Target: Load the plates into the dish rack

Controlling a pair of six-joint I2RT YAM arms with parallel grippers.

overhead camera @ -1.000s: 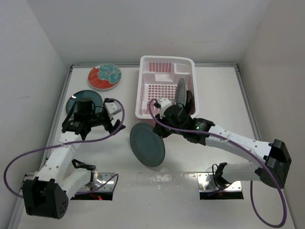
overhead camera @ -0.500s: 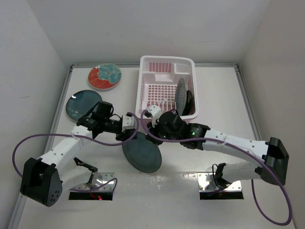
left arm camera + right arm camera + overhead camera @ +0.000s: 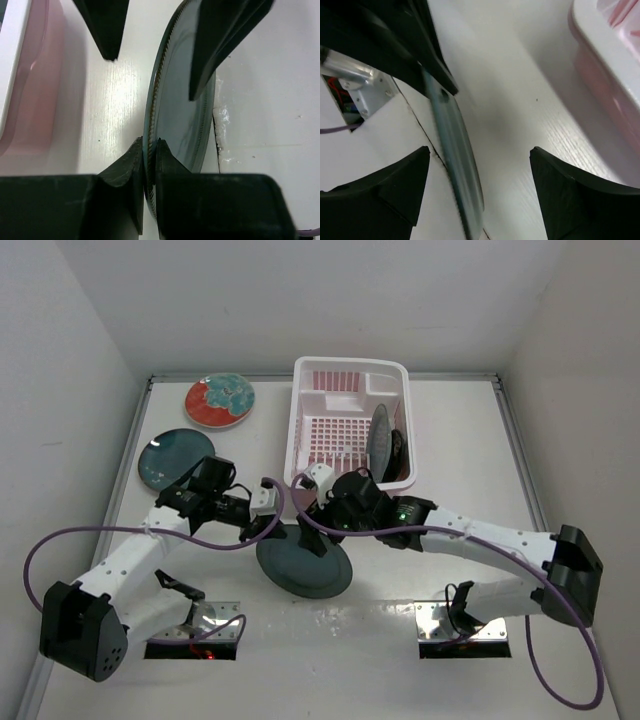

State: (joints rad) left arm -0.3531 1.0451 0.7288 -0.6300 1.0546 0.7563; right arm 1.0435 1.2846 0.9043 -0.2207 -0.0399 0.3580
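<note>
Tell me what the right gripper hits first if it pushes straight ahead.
The grey-teal plate: it sits edge-on between the open fingers of the right gripper, so its rim would likely seat first. The left gripper, clamped on that plate, comes next; the gap is unclear.

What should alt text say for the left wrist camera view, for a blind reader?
A grey-teal plate, seen edge-on, has its rim pinched by the shut jaws of the left gripper at the bottom. The right gripper straddles the plate at the top, jaws open, over a table with the pink dish rack at left.
</note>
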